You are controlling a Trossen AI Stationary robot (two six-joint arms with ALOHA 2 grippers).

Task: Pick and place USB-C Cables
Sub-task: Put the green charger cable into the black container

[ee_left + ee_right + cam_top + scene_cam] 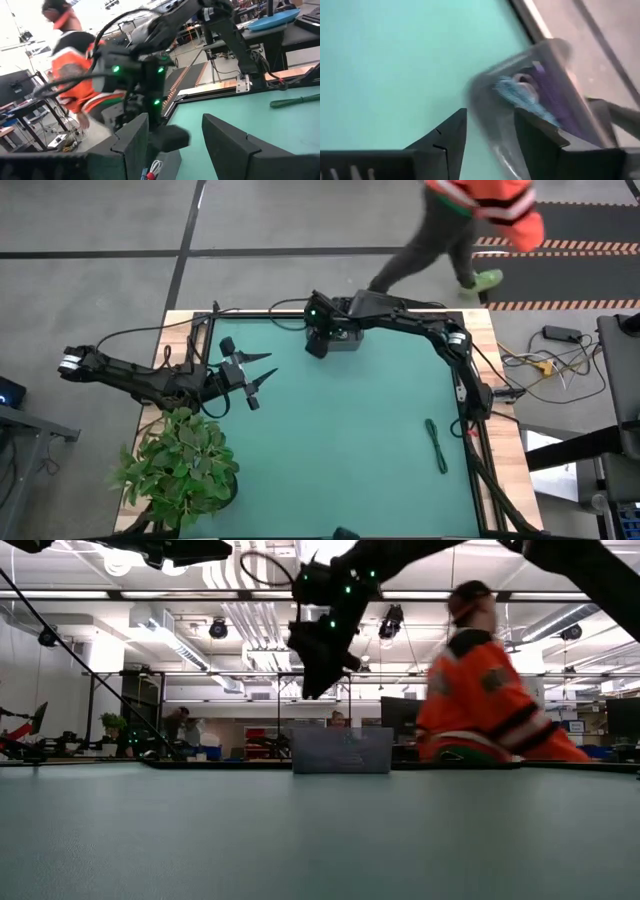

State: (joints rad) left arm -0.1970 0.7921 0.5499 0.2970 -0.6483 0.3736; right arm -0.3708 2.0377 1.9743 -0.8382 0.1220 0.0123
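Right wrist view — ribbed blue cable (pixel 522 97)

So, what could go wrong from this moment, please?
The right gripper hangs open just above the grey tray, which already holds a blue cable and a purple cable; moving away low might catch the tray's wall. The dark green cable lies close to the table's right edge, so a clumsy grasp could push it off.
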